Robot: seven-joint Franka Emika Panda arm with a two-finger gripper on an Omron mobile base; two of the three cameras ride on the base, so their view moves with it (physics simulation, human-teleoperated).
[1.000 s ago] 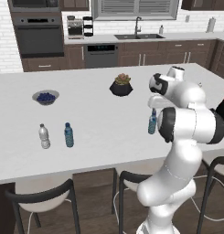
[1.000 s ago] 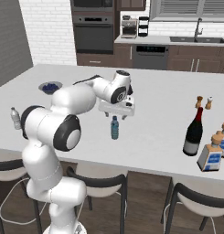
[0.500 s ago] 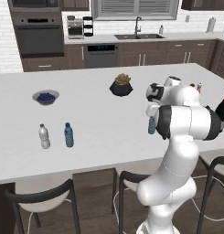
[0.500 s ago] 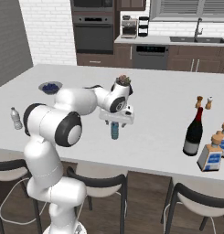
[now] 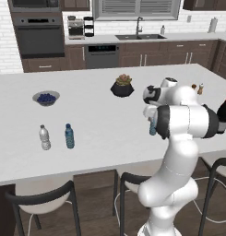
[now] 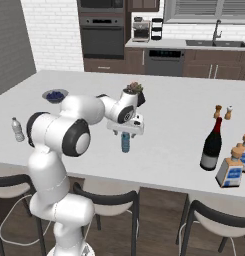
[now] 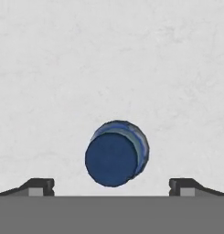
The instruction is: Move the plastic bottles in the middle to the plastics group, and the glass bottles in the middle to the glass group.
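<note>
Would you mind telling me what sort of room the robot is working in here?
It looks like a home kitchen, rendered rather than real: a built-in dark wall oven, a sink with a tall tap under a window, and a large white island counter with dark stools tucked beneath.

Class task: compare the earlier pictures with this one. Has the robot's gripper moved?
Yes. The gripper has come down towards the counter, closing over the upright plastic bottle.

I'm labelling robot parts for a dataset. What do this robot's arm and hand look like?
The arm is built of rounded, glossy white segments joined by dark grey to black rings at the joints. The hand is a flat white block at the wrist end. Its fingertips are small, dark and wedge-shaped. No loose cables or markings are visible on it.
</note>
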